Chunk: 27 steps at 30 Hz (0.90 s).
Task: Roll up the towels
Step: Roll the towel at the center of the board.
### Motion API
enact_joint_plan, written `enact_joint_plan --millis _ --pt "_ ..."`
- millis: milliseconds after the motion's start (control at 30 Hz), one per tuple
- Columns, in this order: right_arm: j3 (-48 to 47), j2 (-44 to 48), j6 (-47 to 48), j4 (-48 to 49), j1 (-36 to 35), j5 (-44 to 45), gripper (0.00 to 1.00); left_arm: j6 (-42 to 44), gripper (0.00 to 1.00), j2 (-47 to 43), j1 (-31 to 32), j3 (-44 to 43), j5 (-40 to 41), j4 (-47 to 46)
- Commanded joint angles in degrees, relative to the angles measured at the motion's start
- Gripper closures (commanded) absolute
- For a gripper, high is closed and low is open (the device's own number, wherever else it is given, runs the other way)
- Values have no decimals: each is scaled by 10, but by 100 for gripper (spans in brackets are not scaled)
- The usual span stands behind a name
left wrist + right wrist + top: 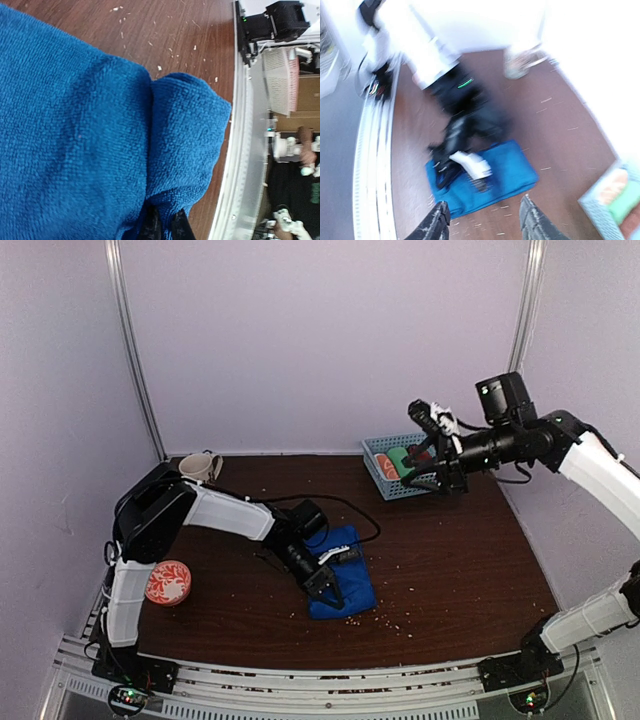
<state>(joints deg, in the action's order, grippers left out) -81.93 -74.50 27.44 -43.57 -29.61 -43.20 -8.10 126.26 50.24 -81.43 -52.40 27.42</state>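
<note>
Pinching a bunched fold at the near edge of the royal blue cloth towel (358,585), the left arm's jaws are fully closed on the fabric; in the left wrist view the dark fingertips (150,227) press together at the bottom of the frame with blue terry (75,140) gathered between them and a doubled-over flap of it rising just above. The rest of that towel lies mostly flat on the dark brown wooden desk (450,560), around the middle and a little toward the near edge, with pale crumbs scattered beside it. The left arm (230,512) reaches to it low across the desk. The right arm's jaws stand partly apart and hold nothing: the right wrist view, though blurred, shows two dark fingers (434,225) with bare desk and the blue towel (515,167) visible between and beyond them. The right arm (590,460) holds them in the air over the light blue plastic basket (370,455) at the back right of the desk, in which a green rolled towel (400,458) and an orange-and-white rolled towel (388,468) lie side by side. A beige mug (200,466) rests tipped at the back left, and a red-and-white patterned round bowl (167,582) sits beside the left arm's base.
</note>
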Motion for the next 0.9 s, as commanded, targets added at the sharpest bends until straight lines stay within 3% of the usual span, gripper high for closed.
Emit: enact_joint_plan --millis 0,133,333,733,867 --pt "113 -26 68 -15 -106 71 53 -4 100 52 -18 -26 -80 49" --pt "200 -46 75 60 -181 184 55 6 100 76 -22 -53 -89 76" --pt "239 -118 98 137 -262 308 50 -1 100 78 -22 -56 -79 76" --pt "244 -217 121 201 -301 334 49 -3 100 79 -22 -54 -60 76" --pt "252 -246 125 214 -301 340 55 -5 100 75 -22 -52 -44 76"
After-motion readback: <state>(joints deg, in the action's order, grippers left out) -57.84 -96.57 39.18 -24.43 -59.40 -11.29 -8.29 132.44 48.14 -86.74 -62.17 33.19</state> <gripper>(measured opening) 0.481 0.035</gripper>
